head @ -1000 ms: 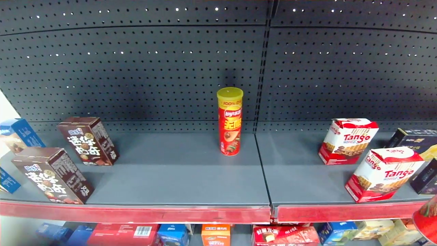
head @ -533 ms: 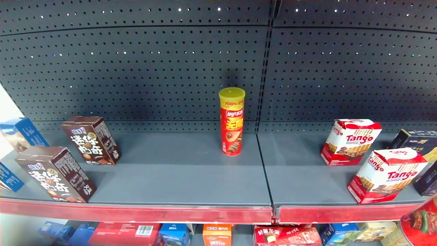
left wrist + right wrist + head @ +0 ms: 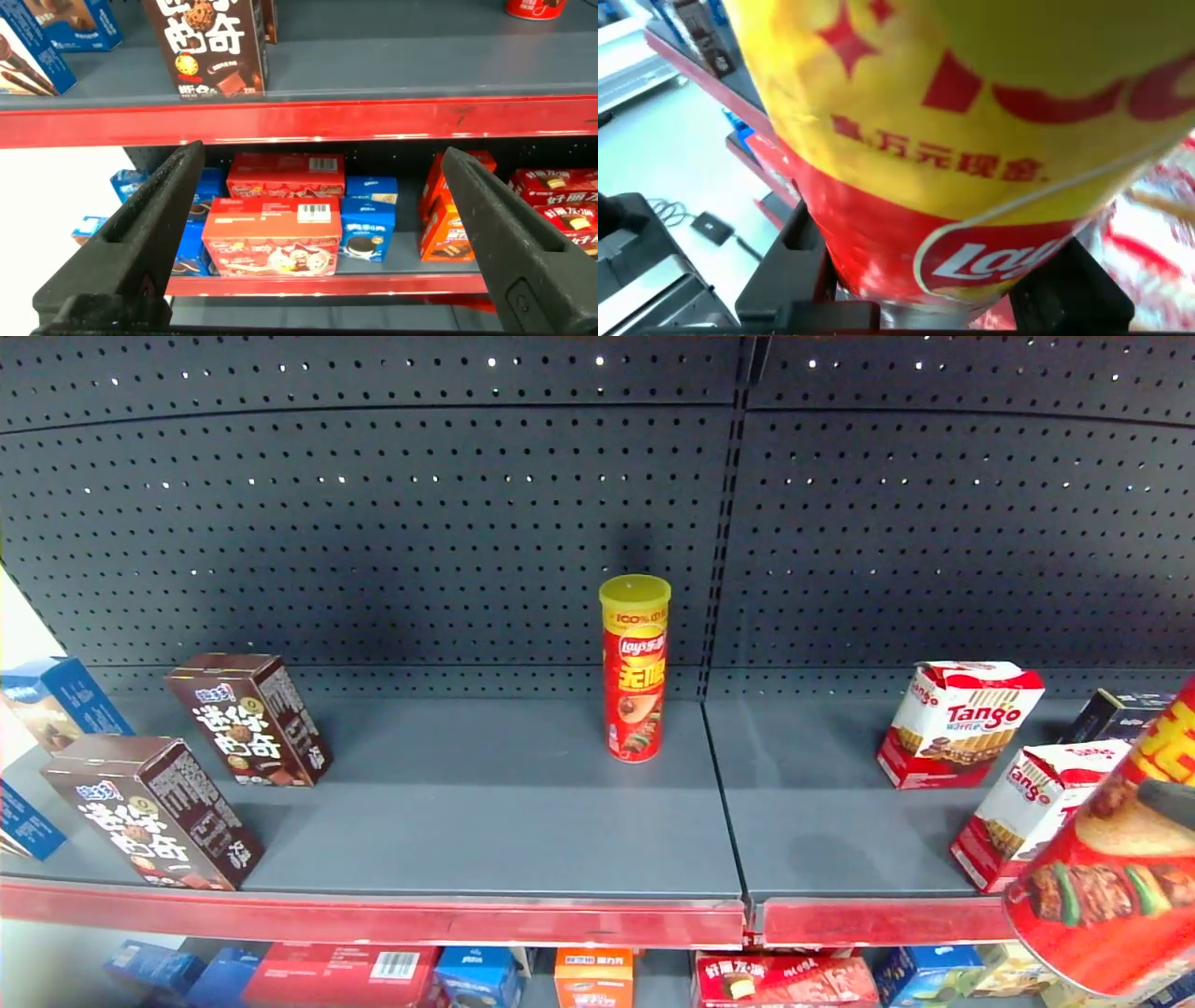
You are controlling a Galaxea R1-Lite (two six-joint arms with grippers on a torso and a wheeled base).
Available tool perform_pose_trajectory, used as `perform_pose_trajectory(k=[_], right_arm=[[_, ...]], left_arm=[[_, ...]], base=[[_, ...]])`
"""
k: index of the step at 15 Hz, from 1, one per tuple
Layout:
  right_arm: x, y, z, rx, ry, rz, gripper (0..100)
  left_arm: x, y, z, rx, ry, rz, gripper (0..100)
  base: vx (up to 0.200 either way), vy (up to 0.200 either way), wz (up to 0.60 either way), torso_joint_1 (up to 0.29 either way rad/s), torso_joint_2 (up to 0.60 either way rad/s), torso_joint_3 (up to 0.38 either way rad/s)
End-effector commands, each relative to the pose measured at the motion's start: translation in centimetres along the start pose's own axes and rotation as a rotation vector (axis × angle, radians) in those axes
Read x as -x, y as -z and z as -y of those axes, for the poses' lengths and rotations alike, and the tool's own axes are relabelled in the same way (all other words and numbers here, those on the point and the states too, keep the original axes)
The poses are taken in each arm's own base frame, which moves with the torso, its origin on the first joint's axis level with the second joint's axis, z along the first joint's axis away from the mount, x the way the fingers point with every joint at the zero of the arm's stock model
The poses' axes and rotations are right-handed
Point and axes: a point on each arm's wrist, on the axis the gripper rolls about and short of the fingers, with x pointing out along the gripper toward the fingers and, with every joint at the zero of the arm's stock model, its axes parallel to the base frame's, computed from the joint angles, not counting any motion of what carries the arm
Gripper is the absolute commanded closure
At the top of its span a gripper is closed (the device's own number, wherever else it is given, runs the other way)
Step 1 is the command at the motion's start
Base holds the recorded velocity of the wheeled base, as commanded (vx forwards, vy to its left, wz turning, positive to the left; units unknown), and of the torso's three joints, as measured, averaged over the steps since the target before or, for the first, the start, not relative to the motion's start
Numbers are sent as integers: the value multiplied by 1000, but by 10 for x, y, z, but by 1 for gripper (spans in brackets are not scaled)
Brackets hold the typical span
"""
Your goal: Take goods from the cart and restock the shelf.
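Right hand point(image 3: 929, 280) clamped round a tilted red chip canister point(image 3: 1111, 859) at 4 o'clock, just off the shelf point(image 3: 485, 821) edge, probably angled to clear the red lip point(image 3: 373, 919); upright twin canister point(image 3: 633, 667) at centre marking the row. Left hand point(image 3: 318, 233) wide, empty, parked below

Even light, soft shadows, bowed edges, can point(image 3: 952, 177) blurred

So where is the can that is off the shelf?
Head view, lower right: the can is tilted before the shelf's red edge, by the nearer wafer box.
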Motion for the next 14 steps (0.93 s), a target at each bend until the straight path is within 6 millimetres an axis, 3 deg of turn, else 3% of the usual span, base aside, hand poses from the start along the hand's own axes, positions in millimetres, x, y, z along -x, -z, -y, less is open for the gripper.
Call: perform_pose_trajectory(k=[1, 5, 8, 11, 14], right_arm=[[-56, -14, 8, -2, -121, -36, 100], [-100, -29, 21, 51, -128, -33, 100], [-113, -31, 23, 48, -144, -21, 100], [-141, -41, 31, 57, -146, 9, 100], [-145, -45, 21, 20, -191, 35, 100]], left_arm=[[0, 0, 0, 0, 0, 0, 0], [0, 0, 0, 0, -2, 0, 0], [0, 0, 0, 0, 0, 0, 0], [0, 0, 0, 0, -2, 0, 0], [0, 0, 0, 0, 0, 0, 0]], base=[[0, 0, 0, 0, 0, 0], [0, 0, 0, 0, 0, 0], [0, 0, 0, 0, 0, 0], [0, 0, 0, 0, 0, 0], [0, 0, 0, 0, 0, 0]])
